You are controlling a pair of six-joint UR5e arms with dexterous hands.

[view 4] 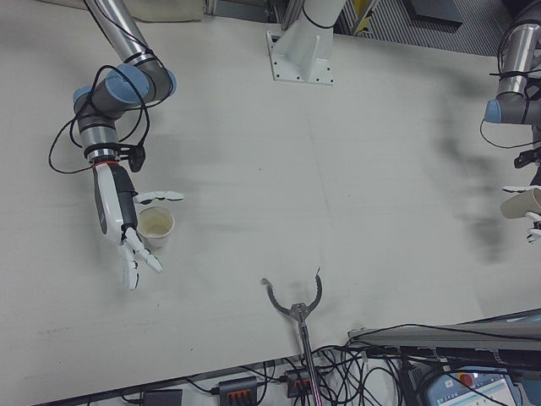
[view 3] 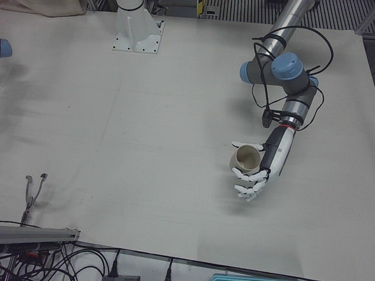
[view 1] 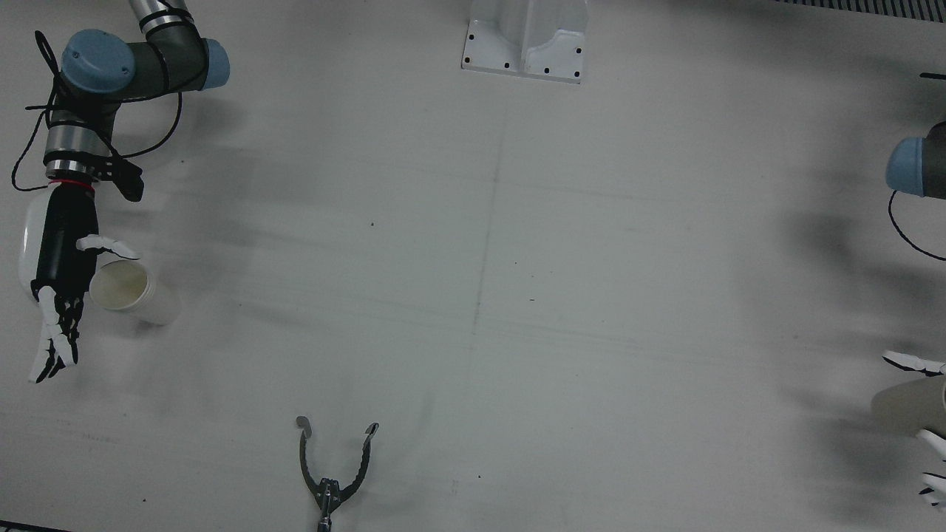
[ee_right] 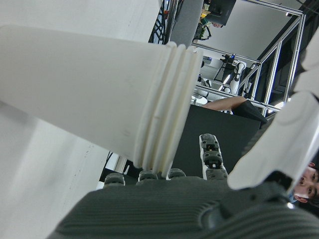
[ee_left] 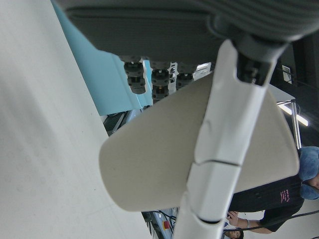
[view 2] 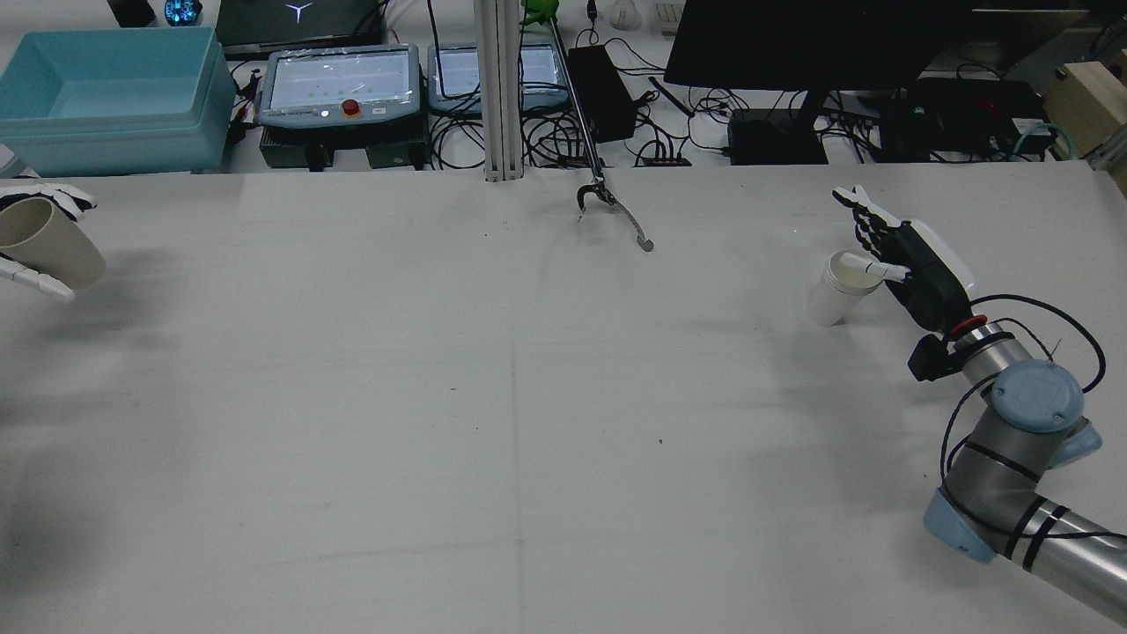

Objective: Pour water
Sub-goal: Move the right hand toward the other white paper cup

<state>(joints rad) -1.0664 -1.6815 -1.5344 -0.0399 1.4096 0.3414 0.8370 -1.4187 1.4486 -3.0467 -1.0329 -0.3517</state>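
My left hand [view 3: 259,170] is closed around the beige cup [view 3: 246,158], with fingers on both sides of its wall, and I hold it above the table [view 2: 528,396] at the far left side of my station. In the left-front view the cup leans a little, its mouth turned partly sideways. My right hand [view 2: 889,246] is beside the white cup [view 2: 843,289], which stands on the table at the far right side. The fingers [view 2: 867,216] are stretched out past the cup and only the thumb [view 2: 867,264] reaches across its rim, so this hand is spread and holds nothing yet.

The two cups are well apart, so I think the pouring itself has not begun. I see several risks. If the beige cup has water inside, which I cannot tell, its lean could spill water while I carry it across the table. My thumb over the white rim could push this light cup over if I close too fast or from one side only. A reaching tool with tongs [view 1: 334,473] lies at the operators' edge of the table; it is away from both cups, so I do not expect trouble from it.
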